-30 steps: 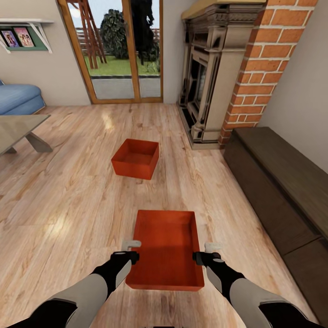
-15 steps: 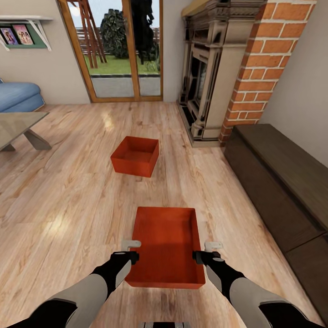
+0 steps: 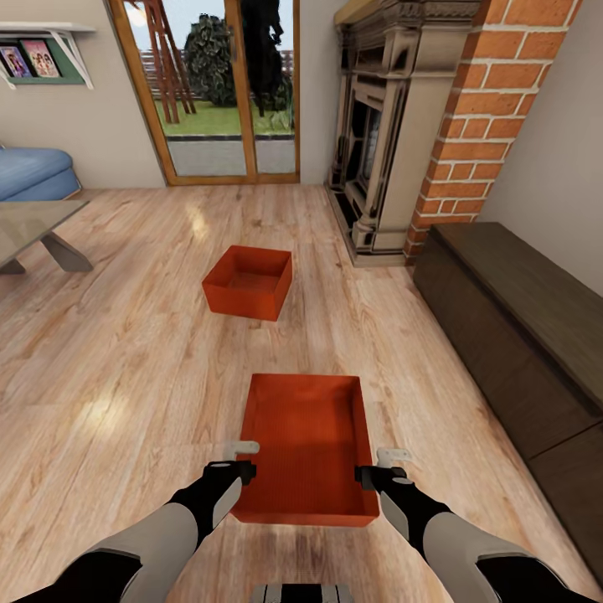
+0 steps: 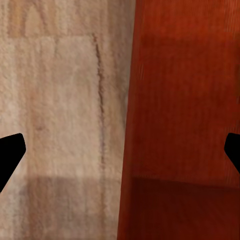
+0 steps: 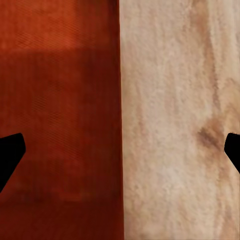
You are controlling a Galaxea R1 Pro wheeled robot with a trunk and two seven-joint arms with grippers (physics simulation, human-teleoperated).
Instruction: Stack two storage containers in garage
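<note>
Bin [image 3: 306,444], near, on plank floor [image 3: 126,368]: long axis runs away from robot; left tool [image 3: 243,456] and right tool [image 3: 387,463], both wide, straddle its side walls.

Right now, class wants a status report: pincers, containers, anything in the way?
Left pincer and right pincer open, straddling near orange-red open-top container's side walls. Second orange-red container ahead on light wood-plank floor. Nothing between them.

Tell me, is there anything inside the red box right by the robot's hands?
Nothing is inside the near storage container: its bare orange-red bottom shows all over. Only the strip behind its nearest wall is hidden. Under it, the wood floor is covered.
</note>
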